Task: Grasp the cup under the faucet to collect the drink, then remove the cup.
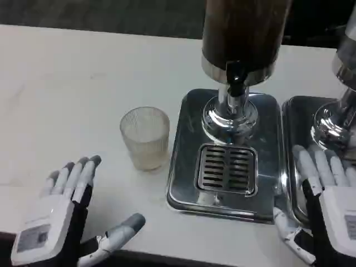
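Now both my hands are held open just above the white table, holding nothing.

My left hand hovers palm-down near the table's front edge, fingers spread and pointing away from me, thumb stuck out to the side. Just beyond its fingertips stands the cup, a clear ribbed tumbler, upright on the bare table beside the left edge of the steel drip tray, not on it. My right hand hovers flat at the tray's right side, fingers apart, reaching over a second tray. Above the slotted grate hangs the black faucet of the dark drink dispenser.
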You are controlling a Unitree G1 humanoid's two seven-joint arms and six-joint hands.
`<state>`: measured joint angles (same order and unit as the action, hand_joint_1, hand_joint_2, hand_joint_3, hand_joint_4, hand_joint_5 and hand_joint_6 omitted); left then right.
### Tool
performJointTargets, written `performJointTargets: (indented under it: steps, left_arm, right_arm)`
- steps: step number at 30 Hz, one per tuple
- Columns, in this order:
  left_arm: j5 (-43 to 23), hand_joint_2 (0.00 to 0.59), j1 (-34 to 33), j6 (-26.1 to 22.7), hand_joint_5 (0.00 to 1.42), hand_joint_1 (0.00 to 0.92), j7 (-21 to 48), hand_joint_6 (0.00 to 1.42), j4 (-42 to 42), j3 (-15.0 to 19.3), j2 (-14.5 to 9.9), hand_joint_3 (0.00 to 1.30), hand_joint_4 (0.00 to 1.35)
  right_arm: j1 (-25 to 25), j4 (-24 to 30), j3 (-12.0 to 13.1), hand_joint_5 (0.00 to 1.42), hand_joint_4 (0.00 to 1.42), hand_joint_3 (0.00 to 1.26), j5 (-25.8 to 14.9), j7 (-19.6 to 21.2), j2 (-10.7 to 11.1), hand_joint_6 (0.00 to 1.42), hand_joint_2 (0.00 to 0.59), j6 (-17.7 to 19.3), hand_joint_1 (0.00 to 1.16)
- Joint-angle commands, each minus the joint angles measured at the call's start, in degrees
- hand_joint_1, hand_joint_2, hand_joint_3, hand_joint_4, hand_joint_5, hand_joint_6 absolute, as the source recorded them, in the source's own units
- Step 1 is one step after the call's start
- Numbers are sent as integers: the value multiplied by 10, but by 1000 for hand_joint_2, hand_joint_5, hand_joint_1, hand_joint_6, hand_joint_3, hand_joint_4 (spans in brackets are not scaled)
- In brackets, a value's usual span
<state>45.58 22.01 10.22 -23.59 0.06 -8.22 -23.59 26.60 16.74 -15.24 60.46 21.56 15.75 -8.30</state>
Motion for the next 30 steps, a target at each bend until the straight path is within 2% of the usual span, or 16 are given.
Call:
performJointTargets:
  steps: [1, 14, 20, 25, 28, 30]
  left_arm:
    - [2, 86, -2, -4, 0, 0, 3, 0, -5, -3, 0, 0, 0]
    - [0, 86, -16, 1, 0, 0, -5, 0, 6, 1, -4, 0, 0]
    - [-23, 86, -21, 27, 0, 0, -14, 0, 15, 18, -10, 0, 0]
    - [-55, 67, -53, 56, 0, 0, -17, 0, 50, 34, -12, 0, 0]
    - [-110, 61, -101, 89, 0, 0, 7, 0, 102, 40, -10, 0, 0]
    - [-119, 58, -135, 106, 0, 0, 3, 0, 139, 36, -10, 0, 0]
  right_arm:
    - [-6, -4, 0, 0, 0, 33, -9, 4, -4, 0, 484, 6, 222]
    - [-9, -10, -4, 0, 0, 33, -3, 10, -17, 0, 472, 2, 222]
    - [-17, -13, -8, 0, 0, 33, 4, 16, -30, 0, 471, -12, 222]
    - [-15, -11, -14, 0, 0, 33, 9, 17, -38, 0, 471, -16, 222]
    - [-9, -8, -21, 0, 0, 33, 14, 18, -45, 0, 471, -20, 222]
    - [-6, -6, -21, 0, 0, 33, 13, 17, -45, 0, 471, -21, 222]
